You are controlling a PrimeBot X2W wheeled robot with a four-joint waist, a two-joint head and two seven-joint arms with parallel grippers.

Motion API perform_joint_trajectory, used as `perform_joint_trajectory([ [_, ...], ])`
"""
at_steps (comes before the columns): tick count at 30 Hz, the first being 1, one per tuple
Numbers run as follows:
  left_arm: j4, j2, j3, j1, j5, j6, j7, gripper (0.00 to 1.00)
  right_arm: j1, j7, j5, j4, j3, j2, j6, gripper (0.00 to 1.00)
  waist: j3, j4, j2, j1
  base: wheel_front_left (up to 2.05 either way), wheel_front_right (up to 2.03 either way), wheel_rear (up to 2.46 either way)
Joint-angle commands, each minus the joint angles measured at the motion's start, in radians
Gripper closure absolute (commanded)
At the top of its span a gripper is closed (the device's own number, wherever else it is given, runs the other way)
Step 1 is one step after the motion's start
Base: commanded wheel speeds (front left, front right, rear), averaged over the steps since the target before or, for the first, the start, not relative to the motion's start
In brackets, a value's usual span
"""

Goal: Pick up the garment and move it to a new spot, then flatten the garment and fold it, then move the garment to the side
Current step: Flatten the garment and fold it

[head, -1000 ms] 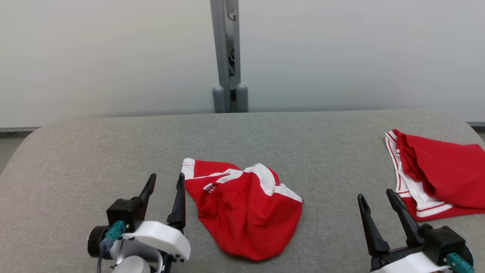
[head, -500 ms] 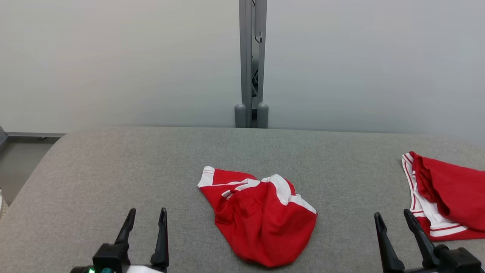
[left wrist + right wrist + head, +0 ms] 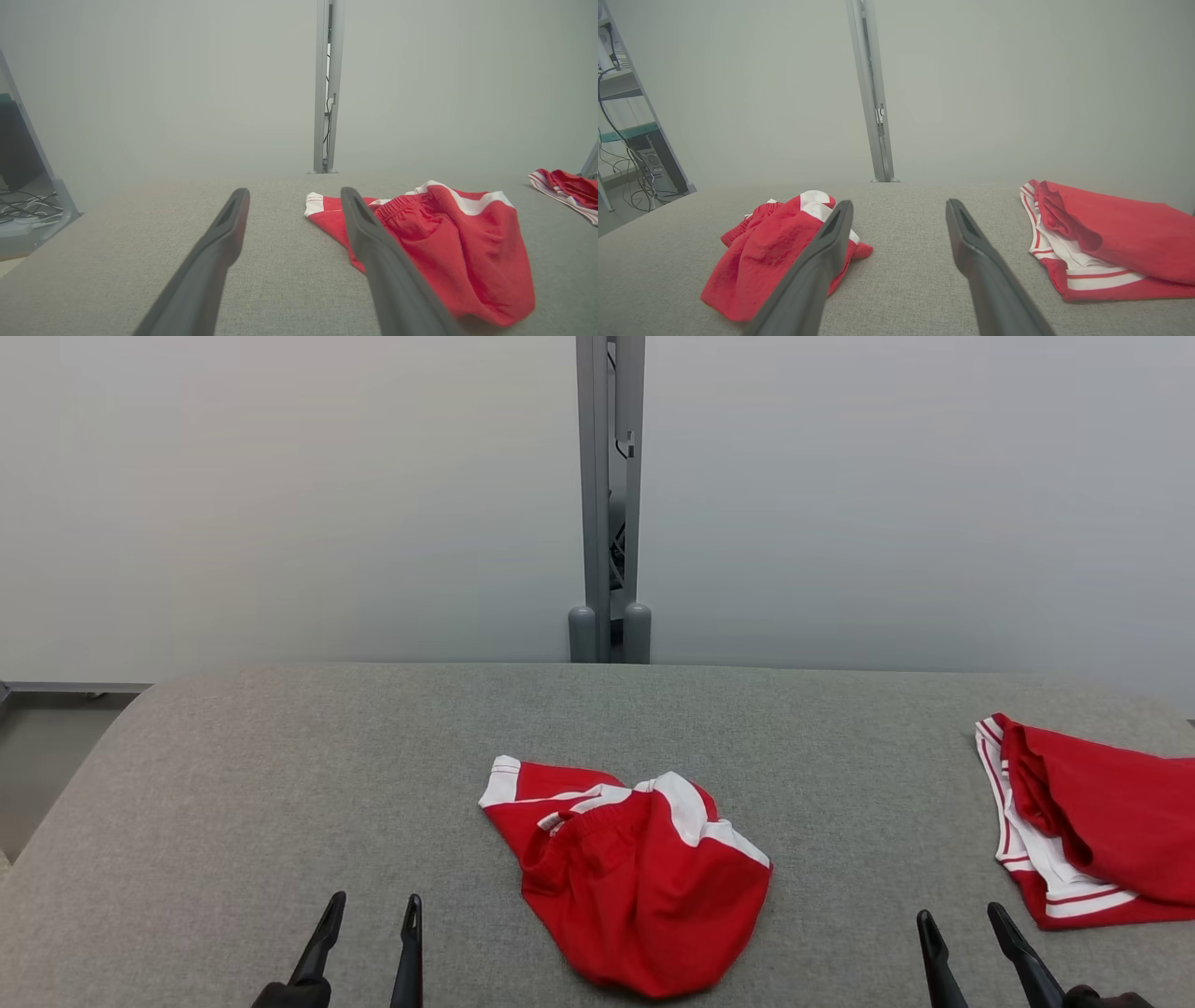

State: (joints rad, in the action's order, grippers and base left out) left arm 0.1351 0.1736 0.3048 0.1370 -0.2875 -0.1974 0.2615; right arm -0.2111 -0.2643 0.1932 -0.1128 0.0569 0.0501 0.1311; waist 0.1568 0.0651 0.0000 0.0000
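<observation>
**A:** Where is the garment (image 3: 635,877) sitting right now?

**B:** It's lying crumpled about midway across the desk (image 3: 280,803), closer to the near edge than the far one. The other garment (image 3: 1092,840) is lying by the right edge, well apart from it.

**A:** Are the pincers holding anything?

**B:** No. The left pincer (image 3: 375,898) is hovering at the near edge, left of the garment, with its fingers standing wide and nothing between them. The right pincer (image 3: 960,911) is waiting toward the near right corner, between the two garments, and it's also wide and empty.

**A:** How do you reckon it's going to handle?

**B:** I'm guessing light and limp. It looks like thin, soft cloth that's going to sag as soon as it's lifted. It isn't fragile, but it's bunched on itself, so one pinch could be catching several layers.

**A:** So where would you be taking hold?

**B:** I'd be going for the waistband (image 3: 597,814), the gathered part facing the far edge, or the white trim (image 3: 686,803) beside it. Those look thicker, so they're giving the fingers more to bite on. Two holds spread along the waist should be letting it hang open for flattening.
</observation>
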Motion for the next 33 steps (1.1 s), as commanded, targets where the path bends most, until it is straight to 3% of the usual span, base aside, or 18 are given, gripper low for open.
perform_joint_trajectory([
  [1,0.008,-0.005,-0.014,0.009,0.018,0.014,0.004,0.0,-0.006,-0.001,0.01,-0.004,-0.001,0.002,-0.001,0.0,0.001,-0.004,0.0,0.0,0.0,0.0,0.0],
  [24,0.055,-0.072,-0.076,-0.003,0.095,0.094,0.004,0.0,0.002,-0.001,0.007,-0.014,0.002,0.002,-0.001,0.0,0.006,-0.014,0.0,0.0,0.0,0.0,0.0],
  [33,0.17,-0.1,-0.054,-0.113,0.045,0.162,-0.012,0.0,0.019,0.0,-0.01,-0.018,0.016,0.002,-0.001,0.0,-0.024,-0.025,0.0,0.0,0.0,0.0,0.0],
])
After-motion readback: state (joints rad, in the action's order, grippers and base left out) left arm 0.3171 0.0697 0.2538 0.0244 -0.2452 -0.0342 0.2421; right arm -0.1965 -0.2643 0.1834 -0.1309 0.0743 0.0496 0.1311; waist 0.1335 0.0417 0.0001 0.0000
